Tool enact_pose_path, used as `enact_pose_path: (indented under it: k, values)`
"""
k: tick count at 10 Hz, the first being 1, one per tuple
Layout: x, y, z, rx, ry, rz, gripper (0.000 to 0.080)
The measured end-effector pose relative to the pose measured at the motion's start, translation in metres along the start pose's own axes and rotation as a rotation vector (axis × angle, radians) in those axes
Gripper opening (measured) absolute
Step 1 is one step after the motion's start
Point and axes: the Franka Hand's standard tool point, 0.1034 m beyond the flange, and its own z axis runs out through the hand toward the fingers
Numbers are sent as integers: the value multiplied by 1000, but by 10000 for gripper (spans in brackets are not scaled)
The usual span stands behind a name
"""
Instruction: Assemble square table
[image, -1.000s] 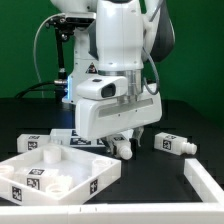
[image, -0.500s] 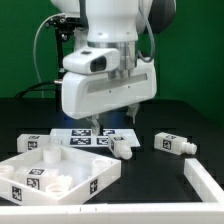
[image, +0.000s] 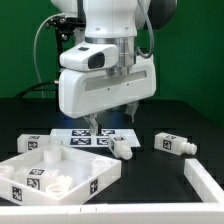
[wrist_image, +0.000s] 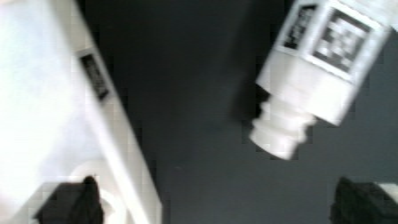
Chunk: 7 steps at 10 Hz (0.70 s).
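White plastic block leg (image: 120, 148) lies on dark bench (image: 196, 120), just beside large white square tabletop (image: 60, 172).
Jaws hang wide open and empty above it; best centre over leg body, descend, close across narrow sides.

Table top (image: 100, 178): a large flat white square with a raised rim is seen lying at the exterior view's lower left. Round sockets are seen inside, and black-and-white tags on its side walls.
Middle leg (image: 120, 148): a small white block is laid on its side just beside the top's right corner. In the wrist view (wrist_image: 299, 80) a tagged face and a ridged, narrower end are shown.
Right-hand leg (image: 172, 143): tagged, laid on its side, well apart from the top.
Left-hand leg (image: 35, 142): tagged, laid behind the top.
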Motion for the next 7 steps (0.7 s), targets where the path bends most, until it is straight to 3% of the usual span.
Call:
enact_pose_path:
  k: [1,2,7]
  values:
    - [2,20,-6,9,-11,-26,649]
    - [11,35,-11,-4,-3,-49,649]
    - [14,37,-8,-6,-8,-60,649]
